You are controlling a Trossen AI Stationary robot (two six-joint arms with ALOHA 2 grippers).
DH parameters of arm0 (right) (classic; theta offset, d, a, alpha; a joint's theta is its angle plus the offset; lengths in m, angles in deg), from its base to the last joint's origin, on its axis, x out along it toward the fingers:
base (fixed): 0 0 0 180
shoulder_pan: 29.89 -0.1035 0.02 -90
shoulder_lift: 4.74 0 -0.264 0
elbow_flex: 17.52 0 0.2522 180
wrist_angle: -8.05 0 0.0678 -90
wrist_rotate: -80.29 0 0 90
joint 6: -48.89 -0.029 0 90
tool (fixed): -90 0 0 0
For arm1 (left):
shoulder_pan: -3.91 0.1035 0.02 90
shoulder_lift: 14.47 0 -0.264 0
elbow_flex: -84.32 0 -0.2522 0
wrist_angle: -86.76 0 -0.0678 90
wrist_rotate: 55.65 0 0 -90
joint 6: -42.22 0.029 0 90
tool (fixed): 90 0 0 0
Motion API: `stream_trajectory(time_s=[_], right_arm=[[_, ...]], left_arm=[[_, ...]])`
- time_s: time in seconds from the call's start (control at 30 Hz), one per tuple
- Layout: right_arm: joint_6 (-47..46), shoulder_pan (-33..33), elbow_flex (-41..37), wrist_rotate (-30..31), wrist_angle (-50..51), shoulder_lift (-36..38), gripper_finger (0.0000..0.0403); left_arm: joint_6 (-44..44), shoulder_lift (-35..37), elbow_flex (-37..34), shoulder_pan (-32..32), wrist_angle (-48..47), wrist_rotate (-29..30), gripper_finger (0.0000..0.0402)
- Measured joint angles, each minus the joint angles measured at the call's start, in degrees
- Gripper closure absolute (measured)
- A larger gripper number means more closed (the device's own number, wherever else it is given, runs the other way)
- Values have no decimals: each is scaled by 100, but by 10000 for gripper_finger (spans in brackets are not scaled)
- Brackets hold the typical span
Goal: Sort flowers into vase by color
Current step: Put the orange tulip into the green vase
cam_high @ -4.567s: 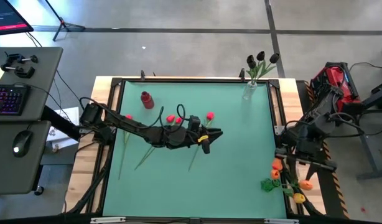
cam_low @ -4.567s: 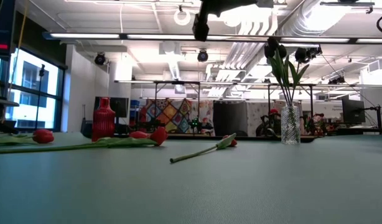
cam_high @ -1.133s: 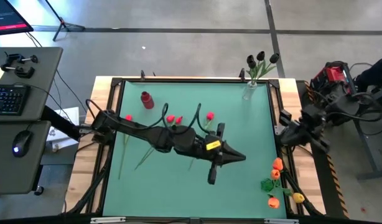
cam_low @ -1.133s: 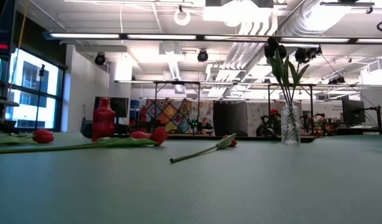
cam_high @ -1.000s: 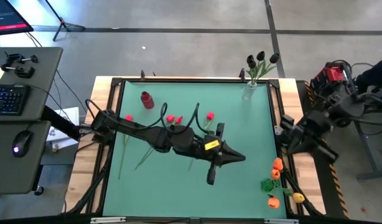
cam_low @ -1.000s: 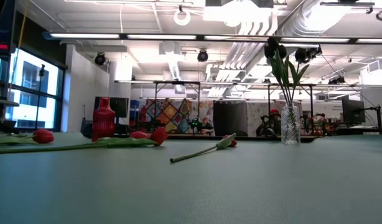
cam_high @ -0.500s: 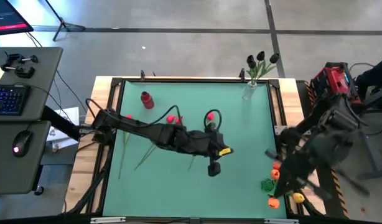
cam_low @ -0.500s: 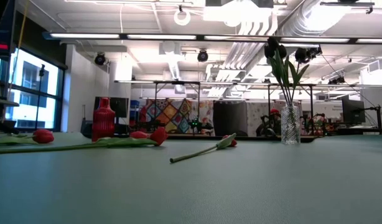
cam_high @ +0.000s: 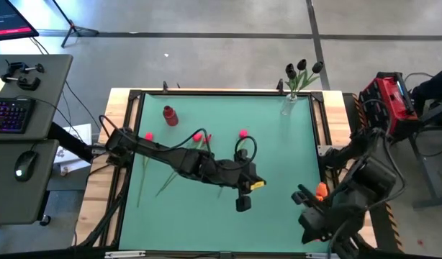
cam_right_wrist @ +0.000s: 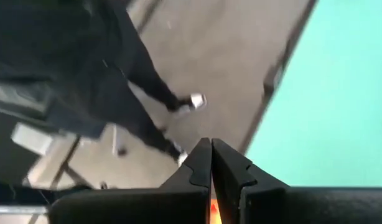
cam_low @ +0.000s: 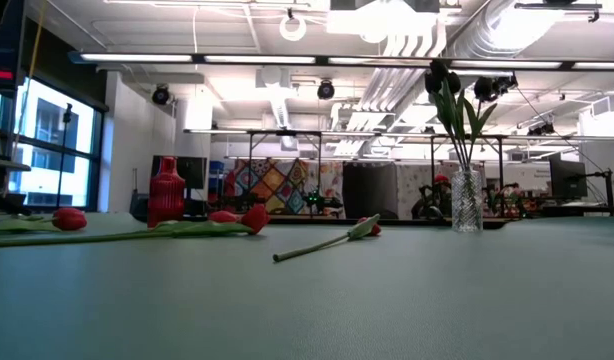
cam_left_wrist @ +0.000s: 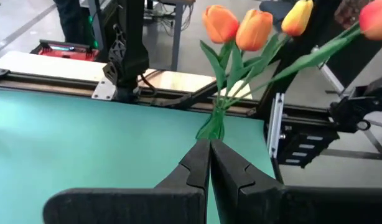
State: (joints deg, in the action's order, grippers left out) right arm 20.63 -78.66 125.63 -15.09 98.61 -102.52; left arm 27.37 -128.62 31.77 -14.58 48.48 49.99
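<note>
Red tulips (cam_high: 198, 137) lie flat on the green table, their heads (cam_low: 255, 217) on the mat, near a red vase (cam_high: 169, 115). A glass vase (cam_high: 288, 105) at the far right holds near-black tulips (cam_low: 449, 85). Orange tulips (cam_left_wrist: 237, 28) and a yellow one stand upright at the table's right edge; what holds their stems does not show. My left gripper (cam_high: 248, 196) is shut over mid-table and points at them (cam_left_wrist: 209, 155). My right gripper (cam_high: 307, 221) is shut above the near right corner, over the orange bunch (cam_high: 320, 191).
The black frame rail (cam_high: 324, 144) runs along the table's right edge. A person's legs (cam_right_wrist: 147, 81) stand on the floor beyond the far right corner. A desk with a keyboard (cam_high: 8, 115) is off to the left. The near half of the mat (cam_high: 192, 223) is bare.
My right arm has swung from beside the table's right edge toward the near right corner, tipping downward, and now covers most of the orange bunch. My left gripper has tipped upward and risen a little over mid-table. Both have closed. One orange tulip has shifted toward the near edge; the other flowers have not moved.
</note>
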Motion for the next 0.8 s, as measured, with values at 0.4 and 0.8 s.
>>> stream_trajectory(time_s=[0.4, 0.8], right_arm=[[-459, -400, -7, 355, 1367, 44, 403], [-32, -527, 187, 1398, 689, 435, 403]], left_arm=[[-3, 0, 0, -196, -103, 354, 401], [-150, 0, 1, -167, 58, 608, 401]])
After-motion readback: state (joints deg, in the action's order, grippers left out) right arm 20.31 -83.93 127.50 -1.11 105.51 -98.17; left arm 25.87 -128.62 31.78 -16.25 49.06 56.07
